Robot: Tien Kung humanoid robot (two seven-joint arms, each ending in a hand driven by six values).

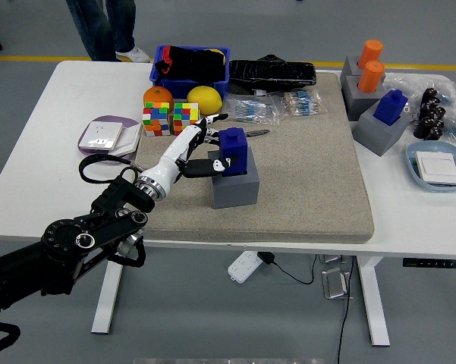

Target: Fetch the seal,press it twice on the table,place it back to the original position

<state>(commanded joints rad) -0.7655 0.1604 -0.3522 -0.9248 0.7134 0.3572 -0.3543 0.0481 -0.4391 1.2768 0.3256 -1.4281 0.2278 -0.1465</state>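
A blue seal (235, 145) stands in the top of a grey block holder (235, 189) on the left part of the beige mat (311, 174). My left hand (201, 148) reaches in from the lower left and is shut on the seal. Its black thumb lies across the seal's near side and its white fingers (209, 121) curl past the far side. The seal sits a little raised out of the holder. My right hand does not show.
Behind my hand lie two colour cubes (171, 119), an orange (157, 95), a lemon (203, 99) and a blue bin (190, 64). A socket tray (106, 135) sits left. More holders with orange (368, 64) and blue (391, 106) seals stand right. A person's legs (106, 26) pass beyond the table.
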